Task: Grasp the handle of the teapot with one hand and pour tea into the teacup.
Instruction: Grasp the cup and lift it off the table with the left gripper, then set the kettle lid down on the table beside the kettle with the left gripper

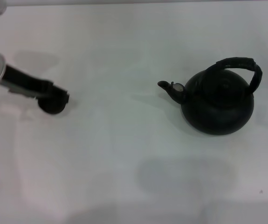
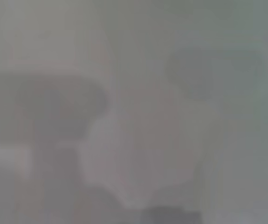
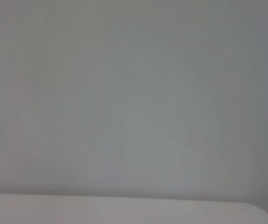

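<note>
Teapot (image 1: 217, 105) sits upright on the white table (image 1: 124, 158), on the robot's right side of the head view, spout aimed toward the left arm. Its handle (image 1: 238, 65) arches over the lid, clear of everything, nothing touching it.

Left tool (image 1: 54, 100) reaches in from the left edge, low over the table, well apart from the teapot. A small dark round thing sits at its tip; we take that for the teacup (image 1: 52, 105), but it merges with the tool's dark end, so we can't separate the two. Whether the left tool is open, closed or holding the cup: cannot tell from these views.

Right tool isn't in the head view. Right wrist view shows only bare pale surface; left wrist view shows nothing we can identify. Neither adds anything.

Step as we judge it: left tool at the cup, grasped or not we can't say. Teapot untouched, no pour started.

Next move, our guess:
- The right arm is nearer the pot, so it likely takes the handle.
- Come in from above, fingers straddling the top of the arch, close on the wrapped section.
- Lift straight up before tilting.
- The cup is well apart from the spout, so either the pot travels left or the cup is brought closer before tipping.
</note>
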{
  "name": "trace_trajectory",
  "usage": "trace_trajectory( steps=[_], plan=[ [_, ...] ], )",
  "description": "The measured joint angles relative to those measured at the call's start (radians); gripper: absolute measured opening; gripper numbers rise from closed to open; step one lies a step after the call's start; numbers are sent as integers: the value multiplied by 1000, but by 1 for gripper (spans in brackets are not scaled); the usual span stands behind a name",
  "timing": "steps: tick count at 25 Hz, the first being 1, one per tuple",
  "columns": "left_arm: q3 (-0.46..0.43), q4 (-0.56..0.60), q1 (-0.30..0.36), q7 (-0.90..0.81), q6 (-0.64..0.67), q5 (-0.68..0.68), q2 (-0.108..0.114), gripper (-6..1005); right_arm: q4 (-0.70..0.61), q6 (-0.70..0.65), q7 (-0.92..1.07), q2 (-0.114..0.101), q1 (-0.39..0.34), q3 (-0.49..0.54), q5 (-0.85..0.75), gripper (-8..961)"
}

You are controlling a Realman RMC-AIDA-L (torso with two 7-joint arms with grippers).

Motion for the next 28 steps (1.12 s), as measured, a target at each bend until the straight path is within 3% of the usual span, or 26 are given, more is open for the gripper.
trace_trajectory(
  steps=[9,15,22,28],
  plan=[
    [5,-108,-213,36,46,-2,-1,691,-1,39,0,0,3,-2,0,812],
    [51,-212,-319,67,88,-41,-9,693,0,77,0,1,3,-2,0,812],
    [194,-294,-357,77,135,-140,-12,693,0,86,0,2,3,-2,0,812],
    [227,-350,-361,113,174,-213,-14,692,7,88,0,2,1,-3,0,812]
  ],
)
